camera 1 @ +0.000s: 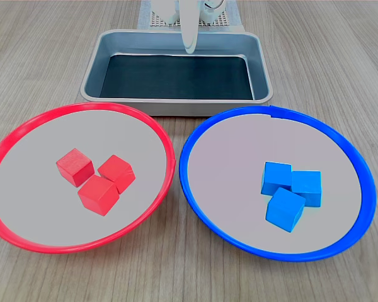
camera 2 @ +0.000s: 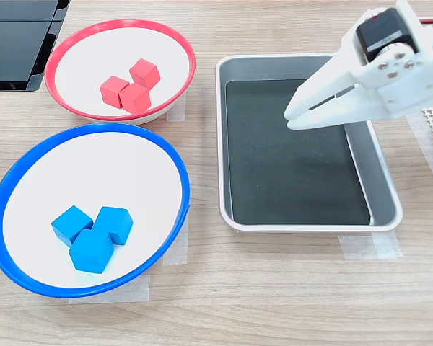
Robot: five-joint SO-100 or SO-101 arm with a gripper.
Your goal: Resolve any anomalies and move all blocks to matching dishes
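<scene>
Blocks are all sorted: three red blocks [camera 1: 96, 177] cluster in the red-rimmed dish [camera 1: 25, 135] and three blue blocks [camera 1: 291, 191] in the blue-rimmed dish [camera 1: 205, 129], both just beside the tray [camera 2: 385, 189]. Over that bare tray the gripper [camera 2: 297, 113] hangs clenched on nothing, so I judge nothing remains.

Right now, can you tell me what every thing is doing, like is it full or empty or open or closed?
Red-rimmed dish: holds three red blocks, bunched together.
Blue-rimmed dish: holds three blue blocks, bunched together.
Metal tray: empty, only its dark bottom showing.
Gripper: shut, holding nothing, hanging over the tray.
</scene>
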